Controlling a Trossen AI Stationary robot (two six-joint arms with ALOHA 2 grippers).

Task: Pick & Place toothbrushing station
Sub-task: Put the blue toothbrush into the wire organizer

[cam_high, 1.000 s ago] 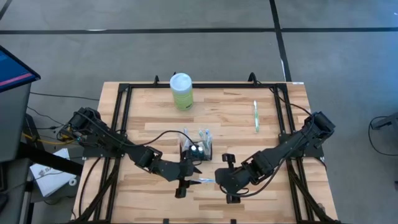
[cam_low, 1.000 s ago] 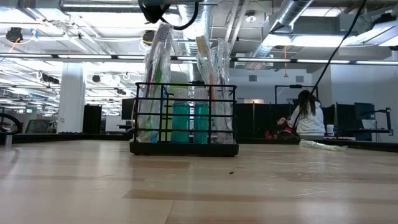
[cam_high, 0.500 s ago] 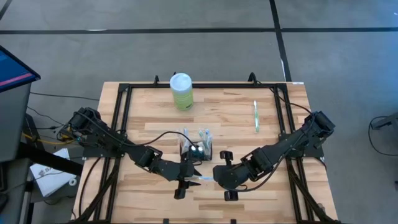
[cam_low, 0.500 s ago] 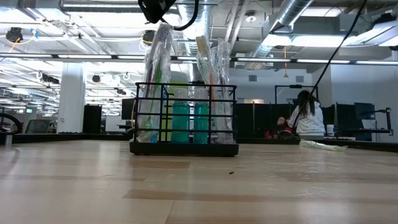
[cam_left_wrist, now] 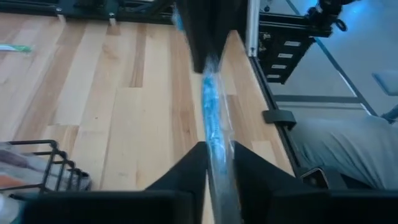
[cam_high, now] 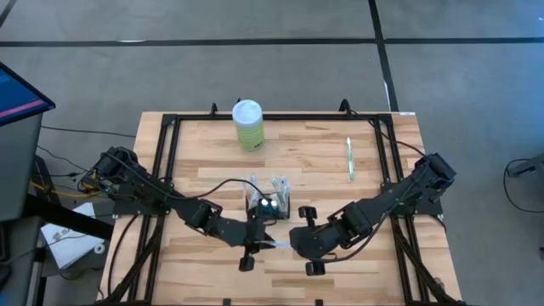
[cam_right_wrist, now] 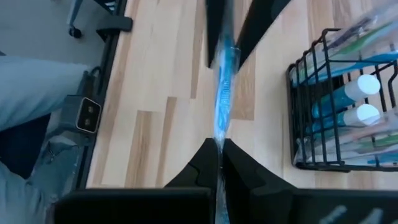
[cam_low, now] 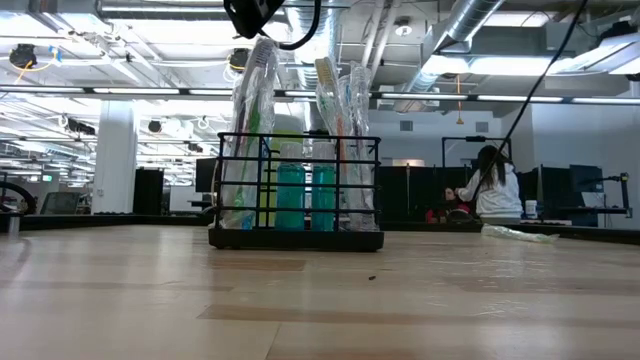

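Observation:
The toothbrushing station (cam_high: pixel 268 204) is a black wire caddy standing on its base at the table's middle, with wrapped toothbrushes and teal tubes upright in it (cam_low: pixel 297 190). Just on its near side a blue toothbrush in clear wrap (cam_high: pixel 276 245) hangs above the table between my two grippers. My left gripper (cam_high: pixel 259 246) is closing on one end. My right gripper (cam_high: pixel 293 244) is shut on the other end. My left gripper is closing its two fingers on the toothbrush's end (cam_left_wrist: pixel 213 146), coming from the table's left and slanting down. The toothbrush runs on past the fingertips, along the fingers. It is lifted clear of the table. My right gripper pinches the opposite end of the wrapped toothbrush (cam_right_wrist: pixel 219 134) between its two fingers, coming from the table's right and slanting down. The toothbrush runs straight on from its fingertips to the left gripper, clear of the wood.
A pale green bottle with a white cap (cam_high: pixel 248 123) stands at the far edge. A wrapped green toothbrush (cam_high: pixel 349 159) lies flat at the far right. Black frame rails (cam_high: pixel 166 161) run along the table's sides. Bare wood lies in front of the caddy.
My right gripper has edged toward the table's left with the blue toothbrush, closing the distance to my left gripper. The caddy has kept still.

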